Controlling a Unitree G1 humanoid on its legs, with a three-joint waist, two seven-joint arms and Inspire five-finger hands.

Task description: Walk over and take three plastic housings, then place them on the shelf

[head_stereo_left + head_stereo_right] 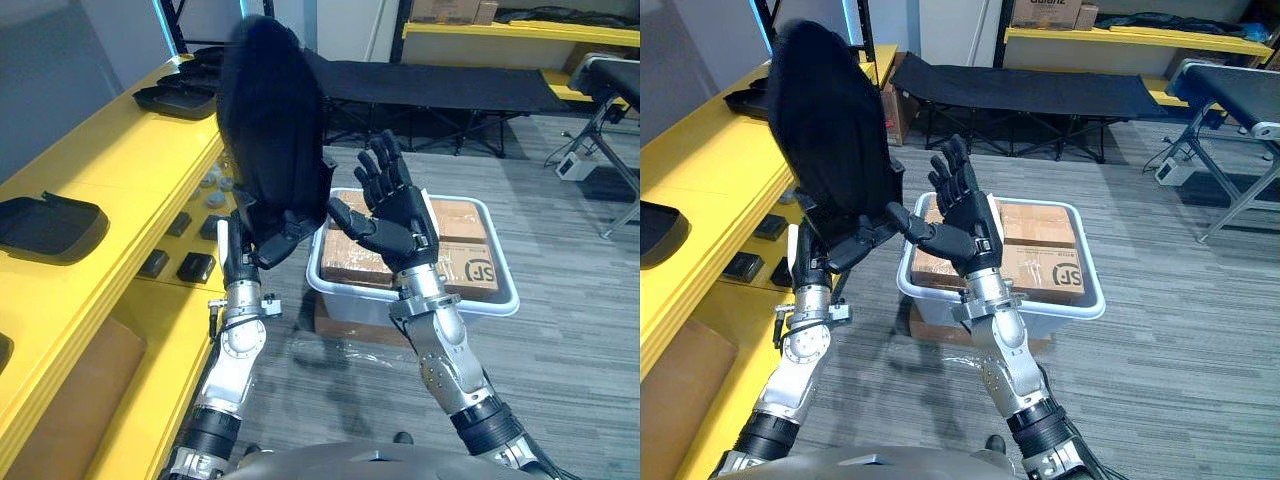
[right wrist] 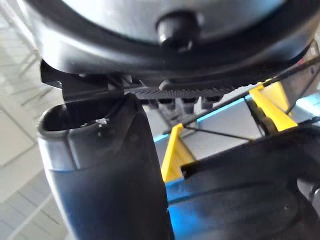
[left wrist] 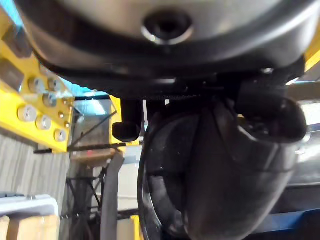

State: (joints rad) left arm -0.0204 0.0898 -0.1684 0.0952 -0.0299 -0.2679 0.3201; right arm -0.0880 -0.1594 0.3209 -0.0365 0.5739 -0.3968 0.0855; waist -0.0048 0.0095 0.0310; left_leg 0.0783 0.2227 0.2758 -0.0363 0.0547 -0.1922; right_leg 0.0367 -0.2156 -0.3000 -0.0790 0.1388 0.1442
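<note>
By the yellow shelf [image 1: 120, 190]'s front edge, the left hand [image 1: 258, 245] curls its fingers round the bottom rim of an upright black plastic housing [image 1: 270, 130]. Just beside it, the right hand [image 1: 400, 215] spreads its fingers straight. The cardboard box [image 1: 470, 262] behind bears dark print.

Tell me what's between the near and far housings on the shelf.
Nothing: the left eye view shows bare yellow shelf top between near housing and far housings.

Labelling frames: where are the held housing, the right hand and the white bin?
housing [image 1: 268, 110], left eye view, middle of shell
right hand [image 1: 400, 215], left eye view, palm
white bin [image 1: 485, 300], left eye view, front rim
</note>
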